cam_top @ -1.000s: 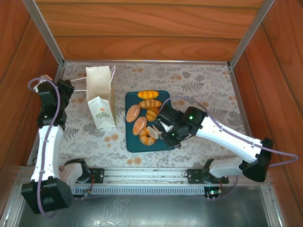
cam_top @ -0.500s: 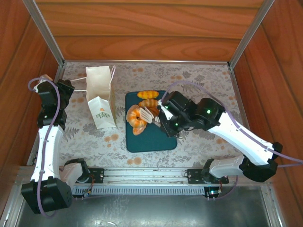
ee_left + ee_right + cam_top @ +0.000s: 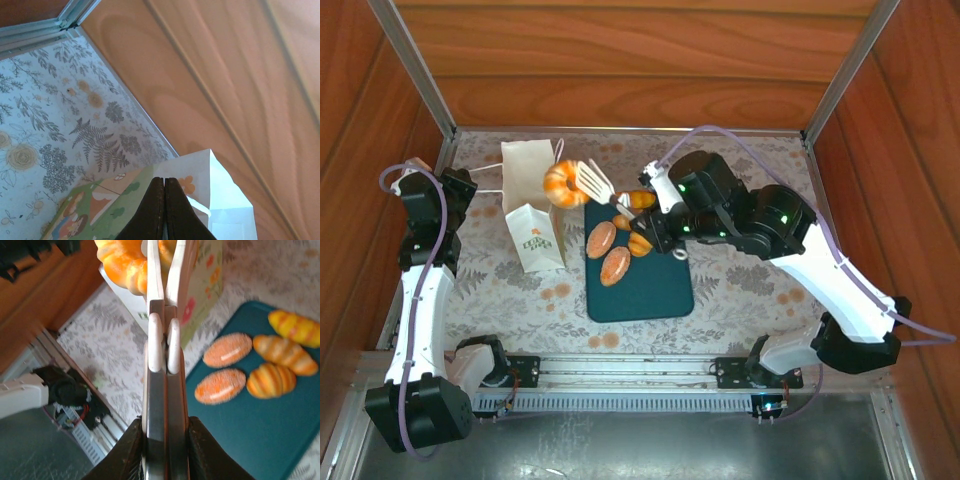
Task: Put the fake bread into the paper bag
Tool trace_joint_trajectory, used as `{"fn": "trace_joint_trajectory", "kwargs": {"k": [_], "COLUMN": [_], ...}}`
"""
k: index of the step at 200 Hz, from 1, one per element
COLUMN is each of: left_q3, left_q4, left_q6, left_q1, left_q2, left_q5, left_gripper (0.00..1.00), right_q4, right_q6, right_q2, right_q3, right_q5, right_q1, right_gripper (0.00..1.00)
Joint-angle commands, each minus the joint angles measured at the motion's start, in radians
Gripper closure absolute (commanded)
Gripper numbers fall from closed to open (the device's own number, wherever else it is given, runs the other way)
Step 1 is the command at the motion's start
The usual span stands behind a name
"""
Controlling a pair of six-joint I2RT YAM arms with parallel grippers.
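Observation:
My right gripper [image 3: 642, 212] [image 3: 165, 450] is shut on a pair of white and metal tongs [image 3: 595, 182] [image 3: 162, 365]. The tongs pinch a ring doughnut [image 3: 563, 183] [image 3: 122, 262], held in the air just right of the paper bag's open top. The white paper bag [image 3: 532, 200] [image 3: 150, 200] [image 3: 202, 275] stands at the left with its printed front towards me. My left gripper [image 3: 468, 190] [image 3: 164, 180] is shut at the bag's cord handle. Several more pieces of fake bread [image 3: 616, 265] [image 3: 227, 350] lie on the dark teal tray [image 3: 640, 290] [image 3: 250, 440].
Wooden walls [image 3: 640, 70] close in the back and both sides. A metal rail [image 3: 620, 372] runs along the near edge between the arm bases. The floral tablecloth [image 3: 760, 190] lies bare to the right of the tray.
My right arm has lifted the doughnut off the tray's front with the tongs and carried it back and left, up to the bag's opening. The left arm has stayed still.

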Motion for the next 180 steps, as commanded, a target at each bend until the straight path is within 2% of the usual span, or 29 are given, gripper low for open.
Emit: {"fn": "trace_joint_trajectory", "kwargs": {"k": [1, 89, 140, 180], "left_q3": [0.028, 0.033, 0.033, 0.033], "left_q4": [-0.004, -0.006, -0.009, -0.009], "left_q6": [0.007, 0.006, 0.004, 0.004], "left_q1": [0.008, 0.008, 0.008, 0.008], "left_q2": [-0.006, -0.006, -0.011, -0.01], "left_q5": [0.0, 0.001, 0.001, 0.0], "left_gripper": [1.0, 1.0, 1.0, 1.0], "right_q4": [0.15, 0.191, 0.171, 0.156], "right_q6": [-0.061, -0.172, -0.22, -0.236], "right_q2": [0.023, 0.27, 0.384, 0.412], "right_q3": [0.079, 0.337, 0.368, 0.327], "right_q5": [0.013, 0.029, 0.098, 0.129], "right_q1": [0.004, 0.003, 0.004, 0.003], "right_gripper": [0.77, 0.76, 0.76, 0.77]}}
